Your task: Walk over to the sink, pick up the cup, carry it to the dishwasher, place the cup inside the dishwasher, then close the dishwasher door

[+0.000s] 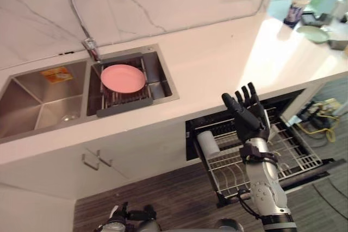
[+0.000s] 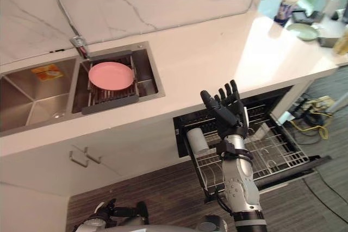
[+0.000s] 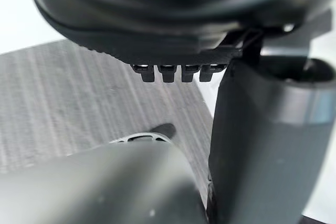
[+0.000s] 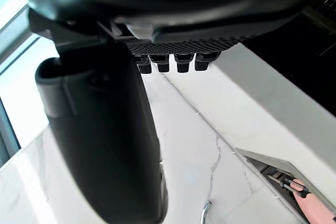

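A pale grey cup (image 1: 207,143) lies on its side at the left end of the pulled-out wire rack (image 1: 283,150) of the open dishwasher (image 1: 321,168), under the white counter. My right hand (image 1: 247,113) is raised well above the rack, to the right of the cup, open with straight fingers and holding nothing; the right wrist view shows the same hand (image 4: 173,9) empty. Down by the floor, my left hand (image 1: 120,214) hangs open and empty.
A pink plate (image 1: 123,77) rests on a drying rack in the right basin of the steel sink (image 1: 32,107), under a curved faucet (image 1: 84,4). A paper cup (image 1: 297,8) and green plate (image 1: 312,33) stand at the counter's far right. Yellow cables (image 1: 321,120) lie on the floor beyond the dishwasher.
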